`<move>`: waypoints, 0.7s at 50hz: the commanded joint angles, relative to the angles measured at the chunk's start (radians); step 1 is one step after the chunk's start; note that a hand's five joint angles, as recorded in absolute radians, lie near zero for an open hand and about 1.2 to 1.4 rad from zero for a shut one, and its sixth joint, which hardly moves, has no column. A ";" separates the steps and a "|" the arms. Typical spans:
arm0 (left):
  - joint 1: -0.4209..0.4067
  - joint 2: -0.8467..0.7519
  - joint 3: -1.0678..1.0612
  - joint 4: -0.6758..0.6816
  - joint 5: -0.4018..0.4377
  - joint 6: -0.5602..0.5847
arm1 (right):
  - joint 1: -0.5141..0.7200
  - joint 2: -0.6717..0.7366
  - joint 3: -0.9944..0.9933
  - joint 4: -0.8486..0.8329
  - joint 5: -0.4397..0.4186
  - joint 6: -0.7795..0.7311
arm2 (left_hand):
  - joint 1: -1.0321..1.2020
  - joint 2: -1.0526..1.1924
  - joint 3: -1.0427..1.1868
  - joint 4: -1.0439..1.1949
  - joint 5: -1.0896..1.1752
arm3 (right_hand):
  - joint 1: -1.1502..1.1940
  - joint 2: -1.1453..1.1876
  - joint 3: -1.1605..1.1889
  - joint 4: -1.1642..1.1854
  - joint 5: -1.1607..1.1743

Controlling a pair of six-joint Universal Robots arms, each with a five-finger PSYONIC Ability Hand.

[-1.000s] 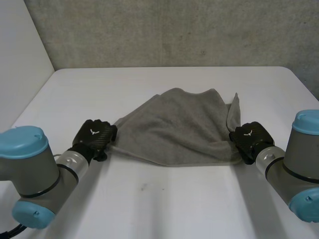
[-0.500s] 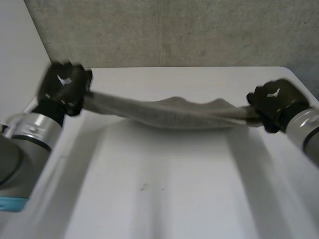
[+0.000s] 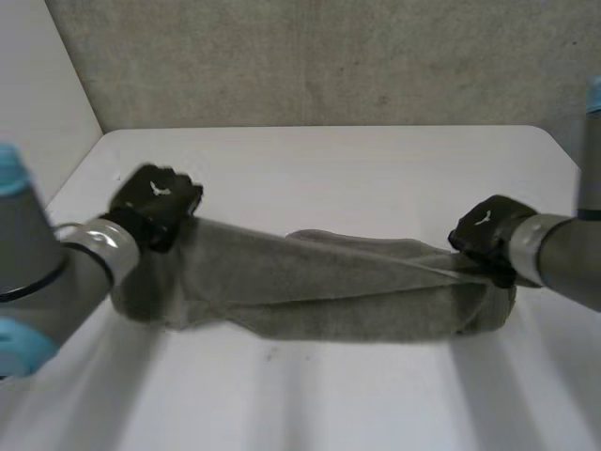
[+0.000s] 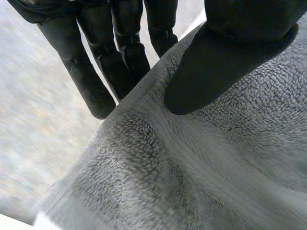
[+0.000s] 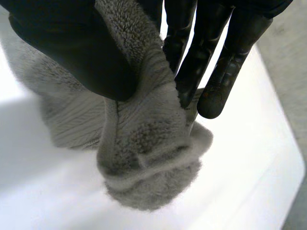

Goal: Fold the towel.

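While towel point(image 3: 319, 301) sags soft, light: L hand point(image 3: 155, 207) 9 o'clock, R hand point(image 3: 484, 240) 3, fingers point(image 4: 91, 81) pinching ends; best hold = corners.

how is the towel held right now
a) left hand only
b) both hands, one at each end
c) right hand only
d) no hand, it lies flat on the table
b: the left hand pinches one end of the towel and the right hand the other, thumb against fingers in each wrist view.
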 commanded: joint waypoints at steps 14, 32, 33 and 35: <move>-0.048 -0.057 0.573 0.454 -0.223 -0.074 | 0.064 -0.049 -0.225 -0.917 0.096 0.186 | 0.222 0.179 0.180 0.179 0.203 | 0.453 0.214 0.206 0.196 0.221; -0.021 -0.080 -0.032 0.631 -0.188 -0.125 | 0.052 0.076 0.030 -0.623 0.010 0.210 | 0.222 0.179 0.180 0.179 0.203 | 0.453 0.214 0.206 0.196 0.221; -0.021 -0.111 -0.074 0.665 -0.180 -0.123 | 0.050 0.113 0.033 -0.618 -0.004 0.216 | 0.222 0.179 0.180 0.179 0.203 | 0.453 0.214 0.206 0.196 0.221; -0.021 -0.140 -0.108 0.693 -0.174 -0.120 | 0.050 0.160 0.036 -0.617 -0.015 0.219 | 0.222 0.179 0.180 0.179 0.203 | 0.453 0.214 0.206 0.196 0.221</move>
